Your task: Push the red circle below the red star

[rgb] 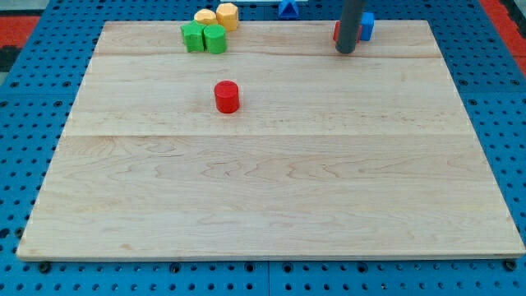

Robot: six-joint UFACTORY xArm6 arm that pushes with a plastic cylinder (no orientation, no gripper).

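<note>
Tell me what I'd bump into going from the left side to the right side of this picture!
Green blocks → yellow blocks → red circle → blue triangle → my tip, with a red block and a blue block behind the rod.

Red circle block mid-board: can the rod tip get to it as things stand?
Probably yes. My tip sits near the view's top right, beside a partly hidden red block. Only bare wooden board lies between it and the red circle block.

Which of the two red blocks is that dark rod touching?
The red one at the view's top right, mostly hidden behind my tip, beside a blue block. The red circle stands alone, well off to the view's left.
</note>
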